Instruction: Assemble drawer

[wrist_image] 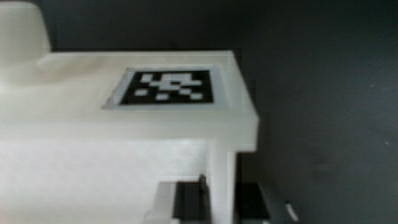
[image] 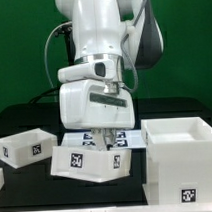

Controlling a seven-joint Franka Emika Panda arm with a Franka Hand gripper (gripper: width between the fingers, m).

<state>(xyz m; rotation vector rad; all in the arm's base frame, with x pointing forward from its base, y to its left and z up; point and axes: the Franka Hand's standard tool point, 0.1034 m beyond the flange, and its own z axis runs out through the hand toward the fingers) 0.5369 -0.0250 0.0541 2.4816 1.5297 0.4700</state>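
A small drawer box (image: 89,162) is being held directly beneath the gripper (image: 103,136). One of its thin upright walls is being pinched between the two jaws, which are being pressed together on it. In the wrist view, that wall is being shown as a narrow white strip between the dark jaws, and a black-and-white square tag (wrist_image: 173,88) is being shown on the flat white face just beyond. The box is being held at a tilt over the black table (image: 38,197), in front of the marker board (image: 131,140). Whether its lower edge is touching the table cannot be told. The housing (image: 182,151), a large open-topped cube of smooth matte white plastic, is standing at the exterior view's right, near the held box but apart from it. A second drawer box (image: 29,145), rectangular and open-topped, is lying at the exterior view's left, well apart.
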